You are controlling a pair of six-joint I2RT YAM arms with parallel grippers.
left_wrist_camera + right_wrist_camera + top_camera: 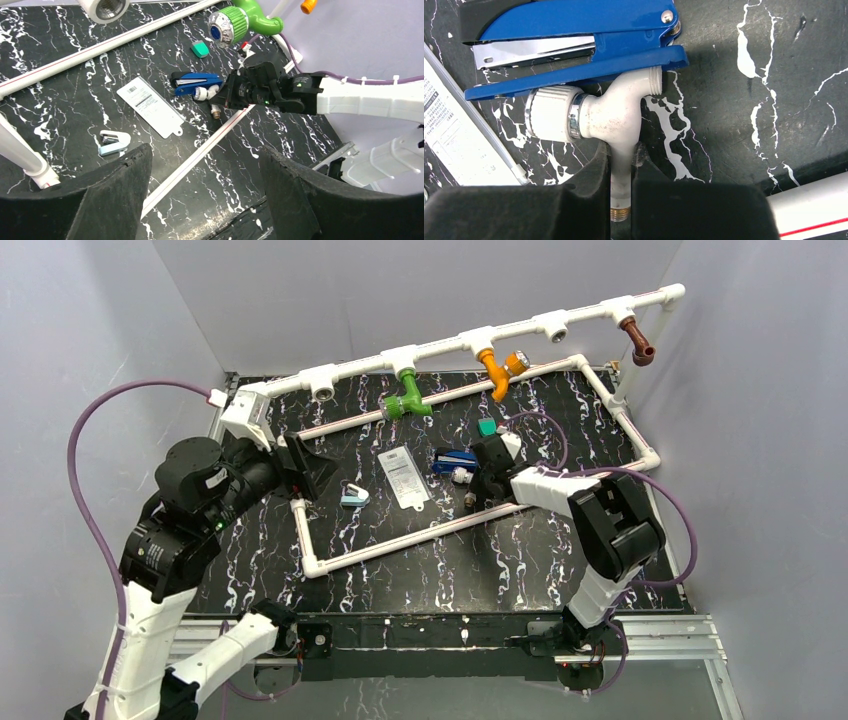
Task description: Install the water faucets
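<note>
1. Right claw (620,170): black fingers pinched narrowly on the stem of the white faucet (611,117); the stem's brass threaded end shows between them.
2. White faucet: lies on the black marbled counter (450,570), with its spout mouth touching the lower edge of the blue stapler (574,20). Its round knob points sideways toward a white card (454,135).
3. Left claw (204,155): jaws spread wide with nothing between them, held above the counter's left part, well apart from the white faucet.
4. Green faucet (405,400), orange faucet (497,368) and brown faucet (637,340): each hangs from a tee on the upper rail of the white pipe frame (440,340).
5. Open tee socket (323,392): on the same rail, left of the green faucet.
</note>
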